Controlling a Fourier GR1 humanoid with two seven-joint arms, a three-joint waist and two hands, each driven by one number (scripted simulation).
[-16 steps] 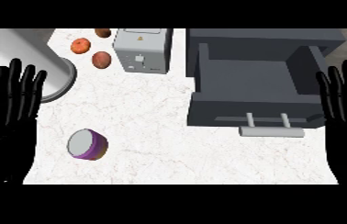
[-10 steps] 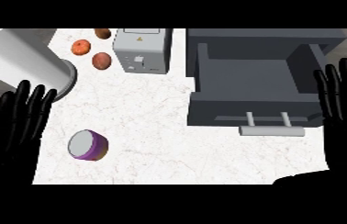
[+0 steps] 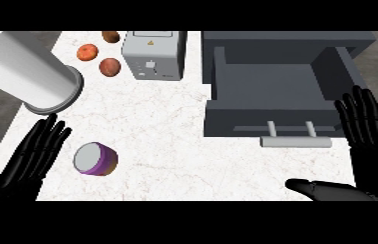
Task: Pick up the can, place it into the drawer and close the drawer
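A purple can (image 3: 94, 159) with a pale end stands upright on the white counter (image 3: 170, 133) at the lower left. My left hand (image 3: 33, 155) is open just to the left of the can, fingers straight and pointing up, apart from it. The dark grey drawer (image 3: 221, 113) stands pulled open at the right, its inside bare, with a light grey bar handle (image 3: 295, 140) on its front. My right hand (image 3: 362, 123) is open at the right edge beside the drawer's front, fingers up, its thumb low at the bottom right.
A big grey cylinder (image 3: 37, 80) slants in at the upper left, above my left hand. A grey box-shaped appliance (image 3: 153, 54) stands at the back, with three round foods (image 3: 109, 66) to its left. The counter's left edge runs close to my left hand.
My left hand has slid down and to the right, closer to the can. The grey cylinder fills more of the upper left. My right thumb has come into view at the bottom right.
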